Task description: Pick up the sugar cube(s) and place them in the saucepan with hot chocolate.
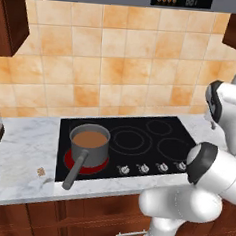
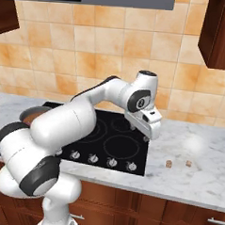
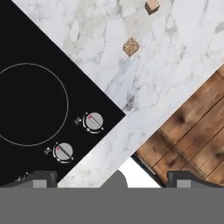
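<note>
Two small cubes lie on the marble counter (image 2: 200, 176) right of the cooktop (image 2: 117, 143): a speckled tan sugar cube (image 3: 131, 46) and, just beside it, a plain paler cube (image 3: 152, 6). In right base view they sit at (image 2: 168, 163) and (image 2: 188, 163); which is which there I cannot tell. The gripper (image 2: 147, 128) hovers over the cooktop's right edge, jaws spread wide, nothing between them; the sugar cube is near it, to the right and lower, not touching. In hand view the finger tips (image 3: 41, 178) stand far apart, with the cube ahead of them, above 2 knobs. A third speckled cube (image 1: 41, 171) lies left of the saucepan (image 1: 89, 143), near its handle. The saucepan, grey w/ brown liquid, stands on the red glowing burner (image 1: 99, 164).
</note>
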